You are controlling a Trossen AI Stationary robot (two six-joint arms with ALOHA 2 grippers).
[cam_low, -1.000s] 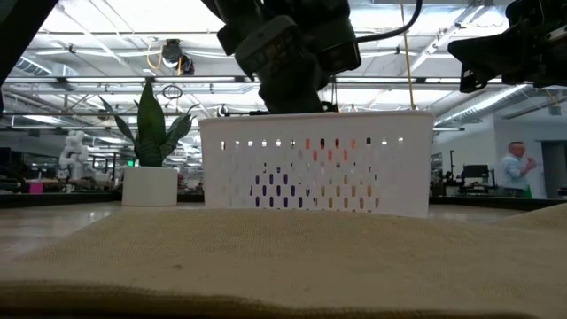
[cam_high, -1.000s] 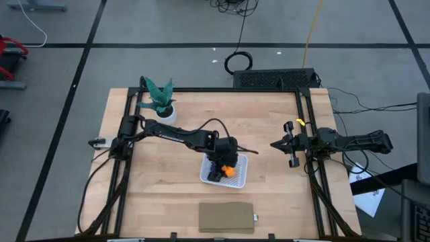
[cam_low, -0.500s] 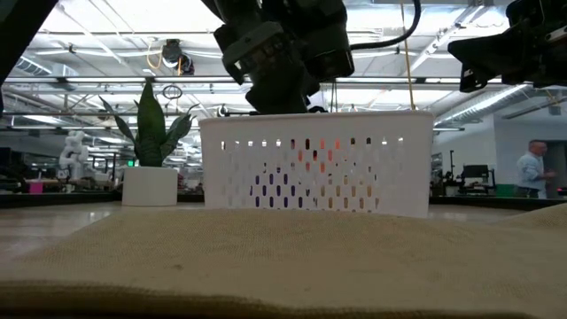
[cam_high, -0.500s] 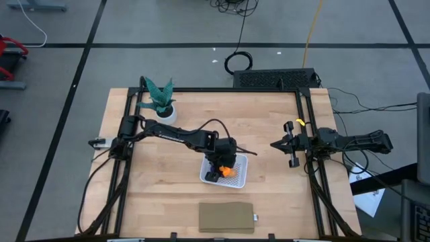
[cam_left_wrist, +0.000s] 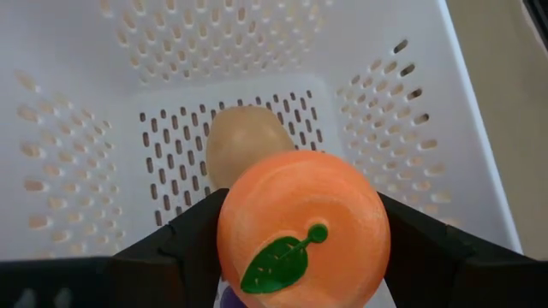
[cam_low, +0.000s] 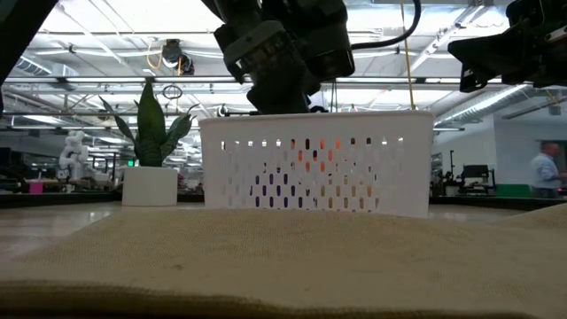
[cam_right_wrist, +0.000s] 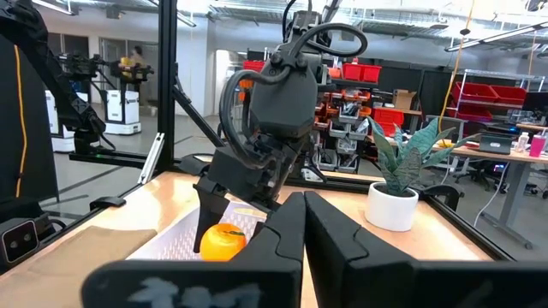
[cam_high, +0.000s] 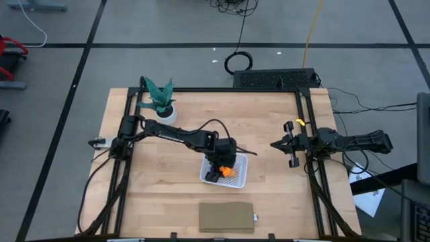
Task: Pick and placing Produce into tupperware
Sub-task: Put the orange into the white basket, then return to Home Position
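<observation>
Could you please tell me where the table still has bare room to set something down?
Bare wood lies between the plant and the right gripper, and left of the tupperware below the left arm. It is crowded at the tupperware, where the left gripper holds the orange ball, and at the brown slab.

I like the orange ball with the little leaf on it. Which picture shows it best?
The left wrist view: the orange ball is large in the picture, green leaf showing, held between the left gripper fingers inside the white basket. The high view shows only an orange dot, the right wrist view a small ball, the low view just orange glimpses through the basket's holes.
</observation>
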